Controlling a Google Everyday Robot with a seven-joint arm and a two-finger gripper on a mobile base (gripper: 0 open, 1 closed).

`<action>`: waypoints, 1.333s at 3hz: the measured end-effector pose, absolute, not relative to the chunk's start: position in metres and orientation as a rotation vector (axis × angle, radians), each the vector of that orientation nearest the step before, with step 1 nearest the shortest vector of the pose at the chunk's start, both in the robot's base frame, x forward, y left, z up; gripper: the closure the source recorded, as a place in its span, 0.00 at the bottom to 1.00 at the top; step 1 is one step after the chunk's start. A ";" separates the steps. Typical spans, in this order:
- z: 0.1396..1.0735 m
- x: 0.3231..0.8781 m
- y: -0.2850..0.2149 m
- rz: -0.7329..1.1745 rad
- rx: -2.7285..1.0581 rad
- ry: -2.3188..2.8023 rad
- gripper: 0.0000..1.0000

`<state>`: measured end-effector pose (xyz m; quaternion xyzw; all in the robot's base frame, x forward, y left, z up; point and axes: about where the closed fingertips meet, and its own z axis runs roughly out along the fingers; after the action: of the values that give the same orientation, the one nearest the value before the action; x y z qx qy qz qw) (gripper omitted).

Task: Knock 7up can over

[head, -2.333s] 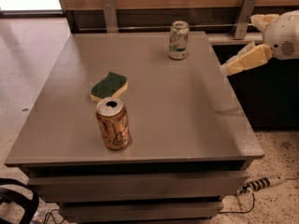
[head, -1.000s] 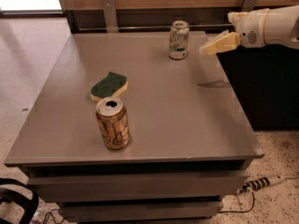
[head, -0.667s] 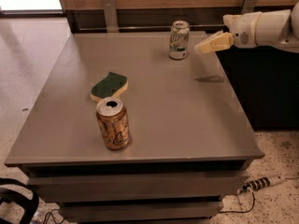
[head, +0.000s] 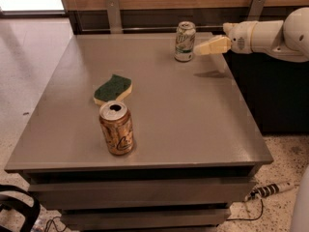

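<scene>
The 7up can (head: pixel 185 41), silvery-white with green lettering, stands upright at the far edge of the grey table (head: pixel 193 110). My gripper (head: pixel 199 50) comes in from the right on a white arm, held above the table. Its cream tips are right beside the can's right side, at about mid-height of the can. I cannot tell whether they touch it.
A gold-orange can (head: pixel 116 127) stands open-topped near the table's front left. A green and yellow sponge (head: pixel 112 89) lies behind it. A wooden wall with metal brackets (head: pixel 114 14) runs behind the table. A power strip (head: pixel 268 189) lies on the floor at right.
My gripper has moved left along the far edge from beyond the table's right side, closing in on the 7up can. The can still stands upright in the same place.
</scene>
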<state>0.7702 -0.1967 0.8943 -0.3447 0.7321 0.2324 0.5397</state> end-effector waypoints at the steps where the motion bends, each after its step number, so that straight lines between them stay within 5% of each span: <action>1: 0.886 0.785 -0.185 0.593 -0.803 1.723 0.00; 4: 0.877 0.806 -0.158 0.646 -0.788 1.619 0.00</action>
<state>0.8062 -0.1578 0.8773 -0.3365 0.6916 0.2760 0.5764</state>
